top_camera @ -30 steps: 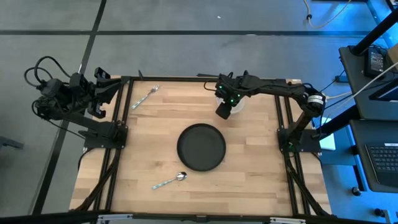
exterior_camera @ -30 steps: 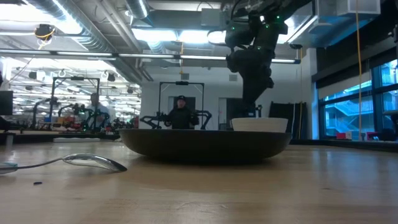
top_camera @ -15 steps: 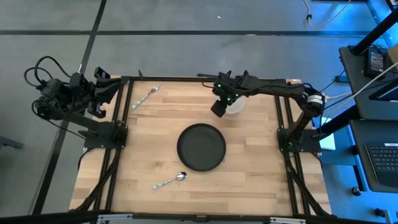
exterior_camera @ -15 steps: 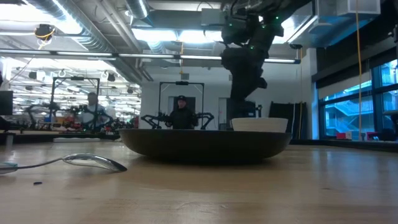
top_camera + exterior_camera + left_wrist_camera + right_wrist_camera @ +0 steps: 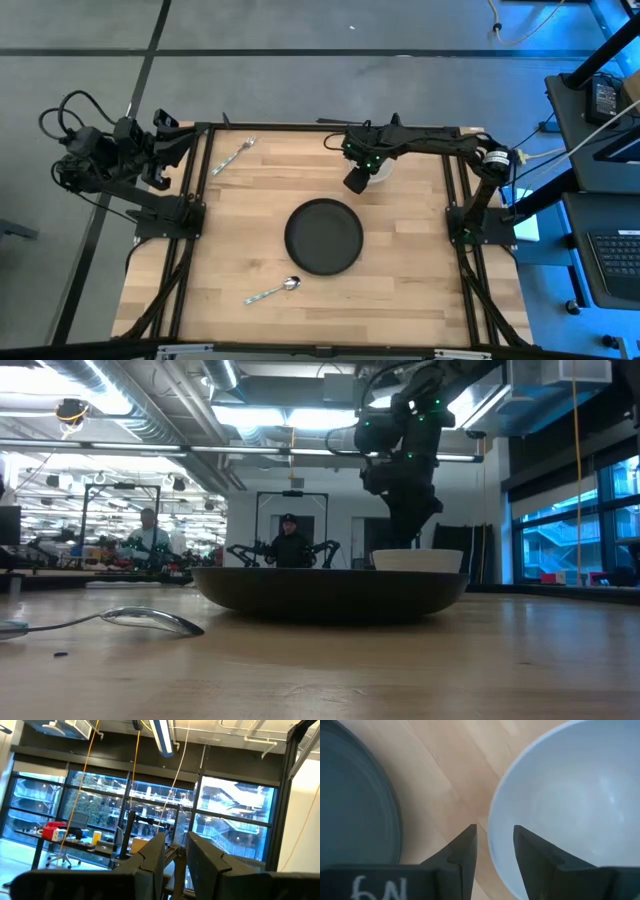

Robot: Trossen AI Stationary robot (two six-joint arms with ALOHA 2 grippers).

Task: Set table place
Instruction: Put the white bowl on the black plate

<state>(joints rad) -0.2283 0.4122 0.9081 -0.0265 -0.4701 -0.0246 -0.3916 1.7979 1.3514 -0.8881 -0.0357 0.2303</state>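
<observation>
Right gripper (image 5: 492,851) slightly parted over white bowl (image 5: 570,805) rim

Pale wood table (image 5: 400,240) — matt dark plate (image 5: 323,237), glossy bowl (image 5: 580,805)

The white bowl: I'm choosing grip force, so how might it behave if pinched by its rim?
The white bowl looks rigid, so probably no flex. Its glossy, smooth wall may slip between the fingers. Lifted by one edge it would likely tilt. The right pincer hangs over its rim, jaws slightly apart.

Even overhead light on the table (image 5: 400,240), bright ceiling strips (image 5: 270,415) glaring, blurred foreground, blue window cast.
</observation>
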